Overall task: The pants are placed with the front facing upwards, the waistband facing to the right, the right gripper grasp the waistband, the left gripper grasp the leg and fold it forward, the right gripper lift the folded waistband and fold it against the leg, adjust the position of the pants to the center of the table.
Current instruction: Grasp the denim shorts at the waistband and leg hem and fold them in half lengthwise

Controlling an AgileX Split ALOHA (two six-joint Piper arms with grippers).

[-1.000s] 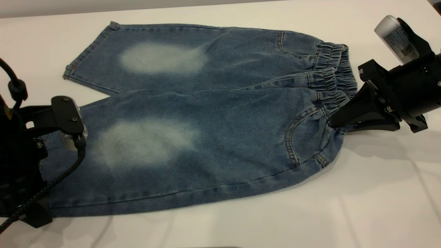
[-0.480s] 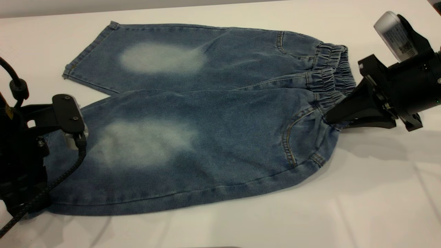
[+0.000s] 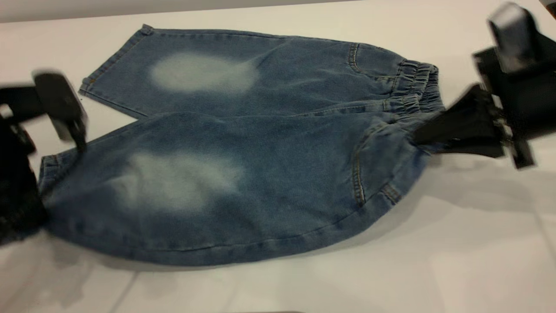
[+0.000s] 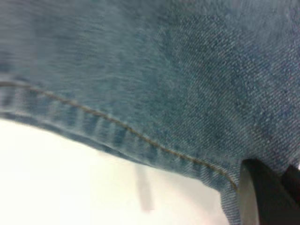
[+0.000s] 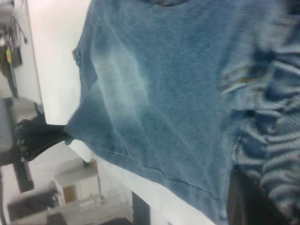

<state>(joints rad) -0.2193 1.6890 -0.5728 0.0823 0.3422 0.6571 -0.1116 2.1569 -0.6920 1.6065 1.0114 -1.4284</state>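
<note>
Since half a second ago your near leg has come up off the worktop (image 3: 456, 243) at both ends, its hem riding higher at 9 o'clock and the whole lower edge bowing into a hanging curve. The pants (image 3: 243, 174) lie across the middle of the worktop, far leg flat toward 12 o'clock, waistband (image 3: 417, 89) at 3 o'clock. Your right claw (image 3: 423, 138) is clenched on the waistband's near corner; your left claw (image 3: 41, 204) is clamped on the near leg's hem. The denim looks soft and limp but with some weight, so hold by the stitched hem and the elastic band, where the cloth is thickest. The left wrist view alone shows the hem's stitching against a finger; the right wrist view alone shows the leg stretched toward the far claw.
</note>
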